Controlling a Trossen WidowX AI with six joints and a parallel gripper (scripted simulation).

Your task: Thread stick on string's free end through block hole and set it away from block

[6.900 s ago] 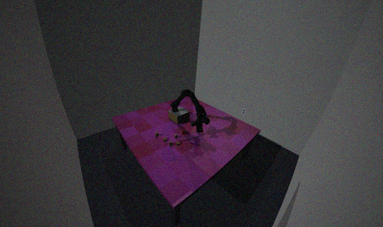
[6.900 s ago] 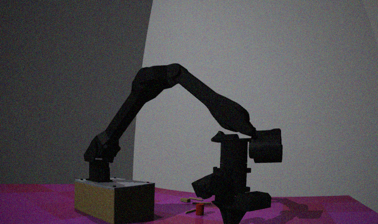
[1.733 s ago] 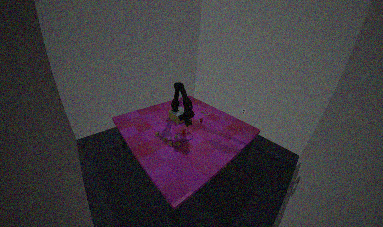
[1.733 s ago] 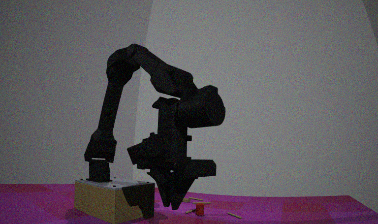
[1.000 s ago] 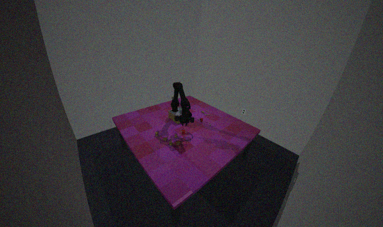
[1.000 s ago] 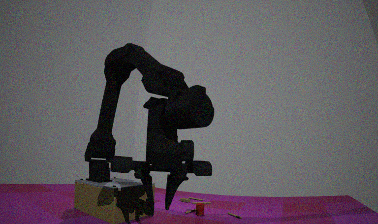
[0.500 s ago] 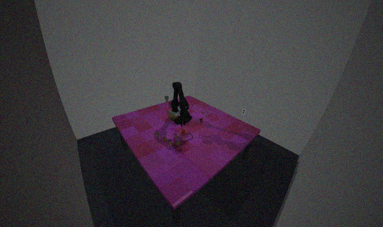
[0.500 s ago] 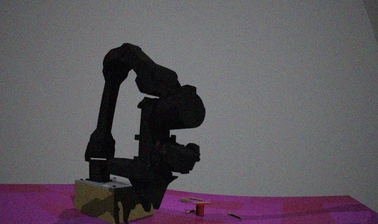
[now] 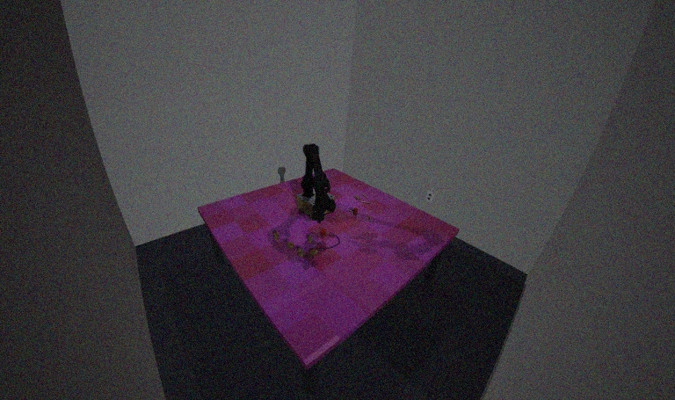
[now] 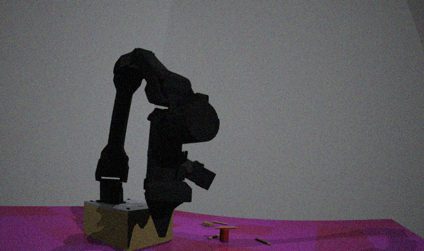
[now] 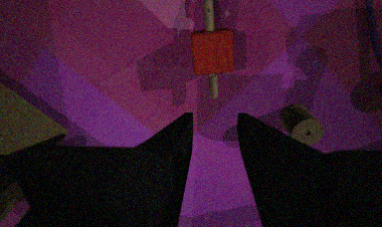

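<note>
A pink and purple table (image 9: 298, 296) (image 10: 293, 240) (image 11: 106, 119) is carrying many small objects.
Its top is showing square patches and dark shadows. A wooden box (image 9: 304, 207) (image 10: 104, 226) is standing on it, and an orange-red block (image 9: 322, 231) (image 11: 213, 52) is resting near a curving dark string (image 9: 338, 238) (image 11: 371, 23) and several small yellowish pieces (image 9: 300, 251). In the exterior view, thin loose sticks (image 10: 226, 227) and a flat pale disc (image 10: 207, 224) are lying near an upright red cylinder (image 10: 224, 235).
</note>
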